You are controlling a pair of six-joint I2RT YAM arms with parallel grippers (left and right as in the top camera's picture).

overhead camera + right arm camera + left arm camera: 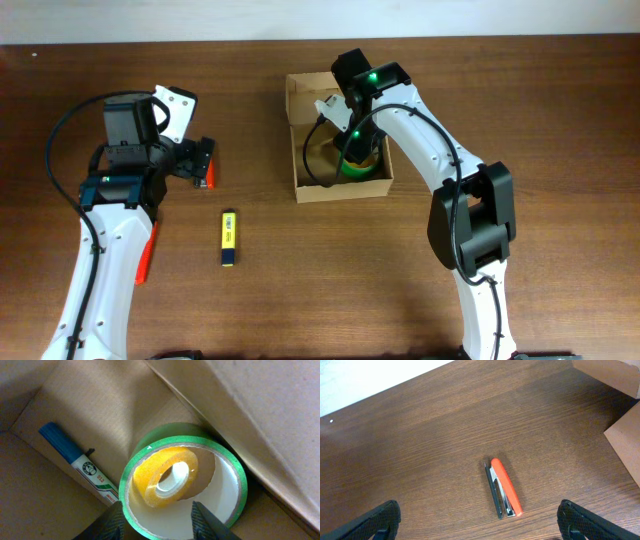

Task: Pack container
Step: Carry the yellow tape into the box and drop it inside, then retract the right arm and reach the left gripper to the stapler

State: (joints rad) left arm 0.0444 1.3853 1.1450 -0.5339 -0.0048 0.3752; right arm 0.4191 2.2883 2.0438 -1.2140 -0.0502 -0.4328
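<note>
Overhead, the container (330, 190), a tan cardboard box, is seen open at the far centre of the brown worktop (320, 290). The right arm is reached down into it from the right. A green tape roll (364, 166) is lain flat in the near right corner of the box, partly covered by that arm.

From the right wrist view, the roll is shown close against a cardboard wall, and a smaller yellow tape roll (150, 477) is seen tilted inside its ring. A white marker with a blue cap (75, 462) is laid along the box floor just beside the green roll.

The right end effector (157, 520) is held over the roll's edge with its fingers (114, 522) parted to a middling width. One finger is placed at the outer edge of the ring and the other over its hollow. Nothing is seen pinched between them.

The left end effector (480, 530) is spread wide and is held above the left part of the worktop, well apart from the box. An orange stapler (502, 487) is lain on the wood between its fingers and is touched by neither.

Nearer, a yellow pen-shaped item (228, 238) is lain alone on the worktop. An orange elongated thing (146, 258) is partly hidden by the left arm.
</note>
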